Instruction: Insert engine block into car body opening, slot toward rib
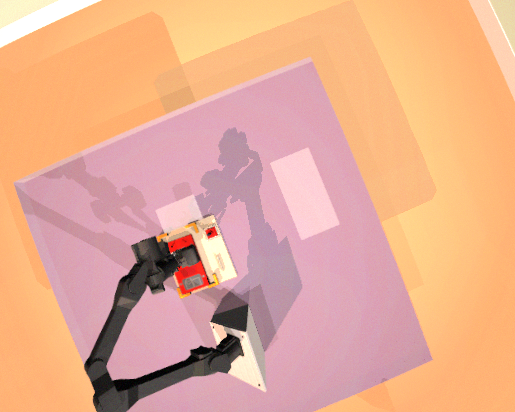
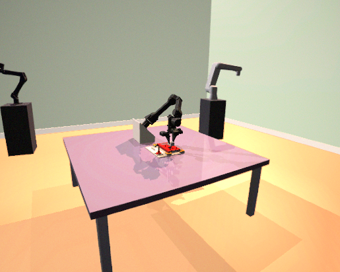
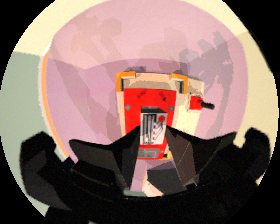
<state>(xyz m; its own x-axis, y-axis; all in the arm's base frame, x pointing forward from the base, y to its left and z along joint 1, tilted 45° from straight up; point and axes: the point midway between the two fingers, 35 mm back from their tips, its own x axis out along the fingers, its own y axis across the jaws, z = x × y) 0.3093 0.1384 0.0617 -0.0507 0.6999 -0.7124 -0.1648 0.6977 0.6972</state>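
Note:
The red car body (image 1: 183,242) (image 2: 164,146) (image 3: 132,101) lies flat in a pale fixture with orange corners. The engine block (image 2: 172,144) (image 3: 151,131) is a small grey-white block with a red dot and dark stripes on its top. It stands upright over the middle of the car body. My gripper (image 2: 171,142) (image 3: 151,127) is shut on it, one finger on each side, pointing down. In the top view the arm partly covers the fingertips. A dark patch shows at the block's far edge in the wrist view. The block's base, its depth in the opening, the slot and the rib cannot be made out.
The pale board (image 1: 225,267) (image 3: 186,119) beside the car body carries a small red part (image 1: 211,232) (image 3: 195,103) with a black peg. The arm's wedge-shaped white mount (image 1: 256,354) (image 2: 139,131) stands close by on the pink table (image 1: 362,317) (image 2: 120,186).

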